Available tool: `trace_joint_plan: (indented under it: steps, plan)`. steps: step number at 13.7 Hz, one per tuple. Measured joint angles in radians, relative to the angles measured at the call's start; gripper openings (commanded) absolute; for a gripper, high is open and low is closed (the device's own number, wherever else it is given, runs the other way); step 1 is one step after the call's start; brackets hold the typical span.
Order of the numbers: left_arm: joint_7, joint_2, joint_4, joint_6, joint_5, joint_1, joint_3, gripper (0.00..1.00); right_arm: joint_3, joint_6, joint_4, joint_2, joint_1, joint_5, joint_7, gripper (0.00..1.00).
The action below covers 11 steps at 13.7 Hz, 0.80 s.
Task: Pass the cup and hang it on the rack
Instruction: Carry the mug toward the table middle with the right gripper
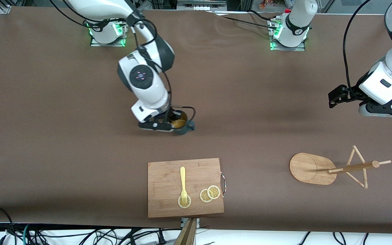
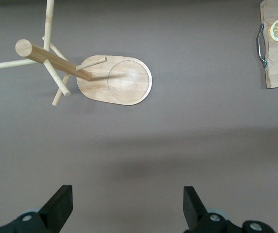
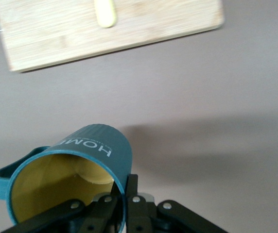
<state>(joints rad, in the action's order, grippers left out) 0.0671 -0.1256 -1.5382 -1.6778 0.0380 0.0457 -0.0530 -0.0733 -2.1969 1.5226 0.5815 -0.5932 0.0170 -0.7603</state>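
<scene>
Cup (image 3: 76,165): 1, in right claw (image 3: 122,204).

Even overhead light, soft shadows, blurred board edge in right wrist view.

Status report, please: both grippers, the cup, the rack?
Right gripper shut on the cup rim. Left gripper open, waiting above bare table near the rack. Rack pegs empty; nothing blocking.

Wooden cutting board (image 1: 168,190) near front edge — yellow fork (image 1: 183,183) on it, tines on one lemon slice (image 1: 184,201); two more slices (image 1: 210,193) overlapping beside metal handle (image 1: 223,183).
</scene>
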Motion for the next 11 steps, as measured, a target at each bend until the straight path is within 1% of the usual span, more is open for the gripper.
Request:
trace_joint_plan:
  steps: [3, 5, 7, 11]
  plan:
    - [0.0, 0.0, 0.0, 0.0, 0.0, 0.0, 0.0, 1.0, 0.0, -0.004, -0.108, 0.086, -0.088, 0.0, -0.06, 0.0]
    - [0.0, 0.0, 0.0, 0.0, 0.0, 0.0, 0.0, 1.0, 0.001, -0.005, -0.16, 0.135, -0.14, 0.0, -0.069, 0.0]
    - [0.0, 0.0, 0.0, 0.0, 0.0, 0.0, -0.001, 1.0, 0.001, -0.005, -0.184, 0.17, -0.177, 0.0, -0.07, 0.0]
    - [0.0, 0.0, 0.0, 0.0, 0.0, 0.0, -0.001, 1.0, 0.002, -0.013, -0.191, 0.209, -0.231, 0.0, -0.07, 0.0]
